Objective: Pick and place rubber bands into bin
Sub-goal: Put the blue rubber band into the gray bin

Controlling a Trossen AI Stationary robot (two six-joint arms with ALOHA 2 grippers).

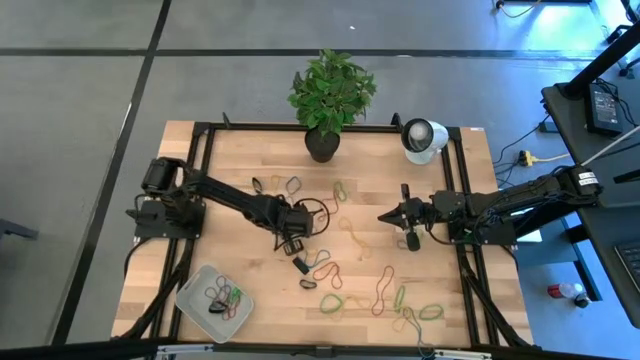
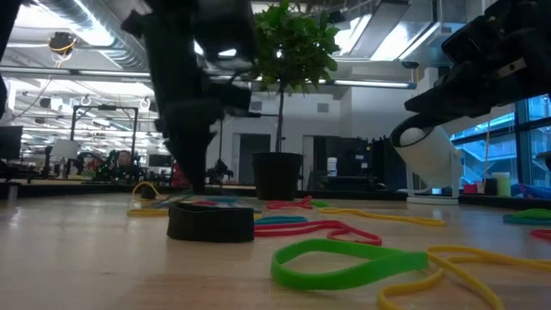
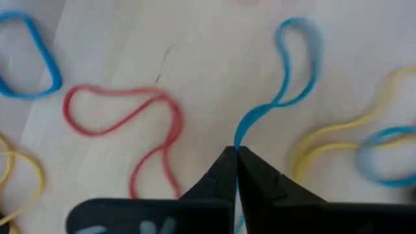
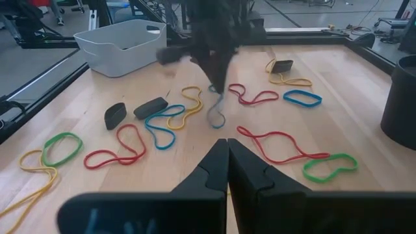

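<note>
A: Where are the rubber bands (image 1: pixel 342 272) now?

B: Most of them lie loose on the worktop (image 1: pixel 235 160), which is of pale wooden planks with a visible grain. Most are thin floppy loops, some twisted into figure-eight shapes, in green, red, yellow and blue. A few already lie in the bin (image 1: pixel 193 298), a shallow whitish plastic tray with rounded corners that stands near the front left corner of the worktop.

A: And the left end effector (image 1: pixel 291 243)?

B: It is low over the middle of the worktop, and its two dark fingers are clenched on a blue rubber band (image 3: pixel 286 81). In the left wrist view the band comes out from between the pressed tips as a thin strand and opens into a narrow loop. A red rubber band (image 3: pixel 133 120) lies beside it, wavy and flat on the wood.

A: What about the right end effector (image 1: pixel 384 217)?

B: It hangs over the worktop to the right of the middle, well apart from the bin. Its fingers are pressed together and hold nothing.

A: Anything else on the worktop?

B: A few wide black rubber bands with a matt surface lie among the thin ones. At the far edge stand a dark round plant pot (image 1: pixel 322 146) with a leafy green plant and a smooth white round device (image 1: pixel 423 138).
</note>
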